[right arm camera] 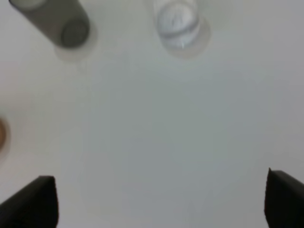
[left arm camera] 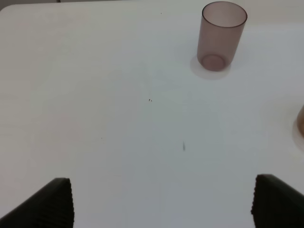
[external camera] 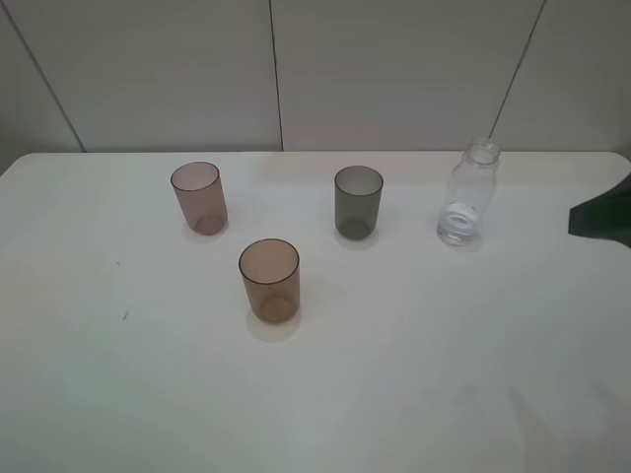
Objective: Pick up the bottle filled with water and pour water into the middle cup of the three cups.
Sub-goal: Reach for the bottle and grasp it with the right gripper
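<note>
Three tumblers on the counter (external camera: 444,384), counted: one amber-brown tumbler (external camera: 269,281), one mauve-pink tumbler (external camera: 199,198), one smoky grey tumbler (external camera: 357,202). All upright, mouths up, well apart from each other, likely spaced so for a pour into one alone. Mauve-pink behind and left of the amber-brown tumbler, grey behind and right of it; hence amber-brown as the middle one.

One clear bottle (external camera: 469,194), uncapped and upright, well to the right of the amber-brown tumbler and beyond the grey one. Placed on the right arm's side, probably for that arm to take. Water level hard to judge.

Two graspers: left fingers (left arm camera: 54,204) spread wide, holding nothing, over bare counter left of the amber-brown tumbler; right fingers (right arm camera: 33,202) equally wide and empty, facing the bottle but well short of it. Nothing lifted yet.
</note>
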`<state>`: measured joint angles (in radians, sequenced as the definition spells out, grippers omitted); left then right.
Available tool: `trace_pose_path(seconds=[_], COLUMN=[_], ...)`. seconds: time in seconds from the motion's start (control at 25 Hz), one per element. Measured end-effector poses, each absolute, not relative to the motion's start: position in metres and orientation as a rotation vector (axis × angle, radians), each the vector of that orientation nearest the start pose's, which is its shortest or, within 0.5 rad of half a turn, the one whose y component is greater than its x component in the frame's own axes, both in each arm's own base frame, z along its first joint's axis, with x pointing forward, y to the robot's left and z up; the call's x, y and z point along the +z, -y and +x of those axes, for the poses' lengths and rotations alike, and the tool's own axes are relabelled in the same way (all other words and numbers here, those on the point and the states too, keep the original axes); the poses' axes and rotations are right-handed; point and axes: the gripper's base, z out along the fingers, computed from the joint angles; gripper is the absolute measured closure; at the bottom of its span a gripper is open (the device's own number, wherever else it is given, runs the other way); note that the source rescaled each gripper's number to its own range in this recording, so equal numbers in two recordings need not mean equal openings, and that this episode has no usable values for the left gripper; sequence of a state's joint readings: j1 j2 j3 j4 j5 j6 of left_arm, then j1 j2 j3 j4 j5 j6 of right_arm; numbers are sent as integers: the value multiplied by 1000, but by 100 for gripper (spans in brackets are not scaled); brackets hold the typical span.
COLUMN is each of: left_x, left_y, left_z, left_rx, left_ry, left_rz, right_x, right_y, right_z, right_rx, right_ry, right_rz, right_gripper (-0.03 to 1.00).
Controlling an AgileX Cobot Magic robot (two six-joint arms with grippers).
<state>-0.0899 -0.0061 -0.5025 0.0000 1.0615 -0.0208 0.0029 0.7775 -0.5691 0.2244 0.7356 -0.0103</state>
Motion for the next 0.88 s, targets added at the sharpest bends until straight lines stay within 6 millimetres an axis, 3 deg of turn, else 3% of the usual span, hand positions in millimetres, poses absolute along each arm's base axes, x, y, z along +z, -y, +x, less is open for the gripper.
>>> trace_pose_path(seconds=[0.28,0.44,0.64,0.88], left_x=[278,278,278,278], left_y=[-1,-1,-1,-1], left_z=[-6,-6,-6,-6], left_rx=[-70,-70,-70,-70], left_ry=[-2036,-2036,-2036,-2036], left_rz=[70,70,70,70], right_x=[267,241,191,161], right_y=[-10,-23,-43,-49], right_z=[186,202,200,202], right_rx=[138,139,173,154], right_ry=[-2232,-2166,-2016,-1796], right_rz=[74,-7,-70,-95], right_gripper=[15,15,15,15])
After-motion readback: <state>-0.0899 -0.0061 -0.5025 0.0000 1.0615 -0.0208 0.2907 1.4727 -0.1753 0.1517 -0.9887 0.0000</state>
